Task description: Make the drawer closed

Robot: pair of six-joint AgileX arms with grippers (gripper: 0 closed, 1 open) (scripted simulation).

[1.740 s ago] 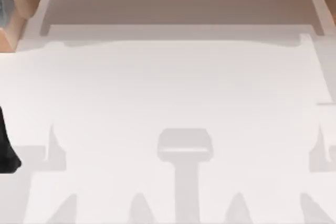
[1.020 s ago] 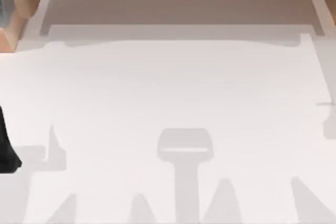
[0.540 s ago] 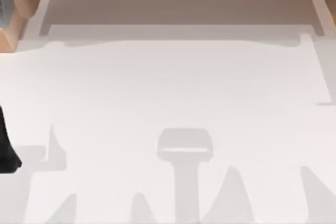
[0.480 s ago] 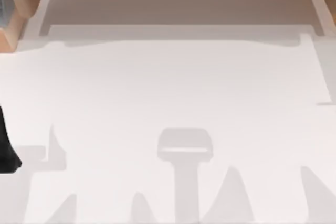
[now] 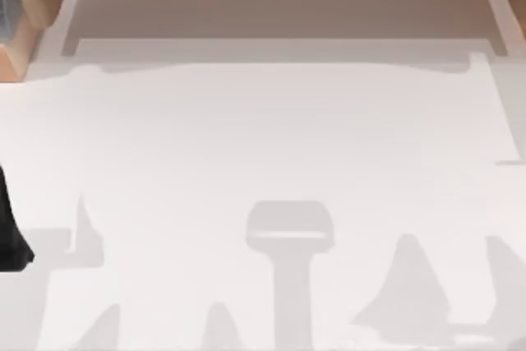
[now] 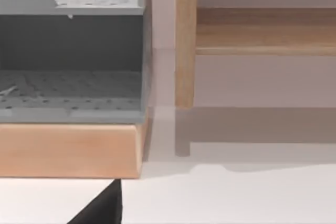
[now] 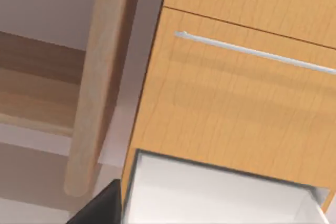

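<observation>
One drawer (image 7: 220, 195) hangs open under the wood front; the right arm, grip state I cannot tell, should press squarely toward 12 o'clock.

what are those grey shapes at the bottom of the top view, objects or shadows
Shadows: in the top view, flat soft-edged grey shapes lie on the white table, one broad and T-like at bottom centre, pointed ones beside it. In the right wrist view the open drawer is evenly lit, without glare.

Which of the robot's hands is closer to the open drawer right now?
Right, it seems. The right hand sits just short of the drawer, an open white box; the left hand is at the left edge of the table, farther back.
</observation>
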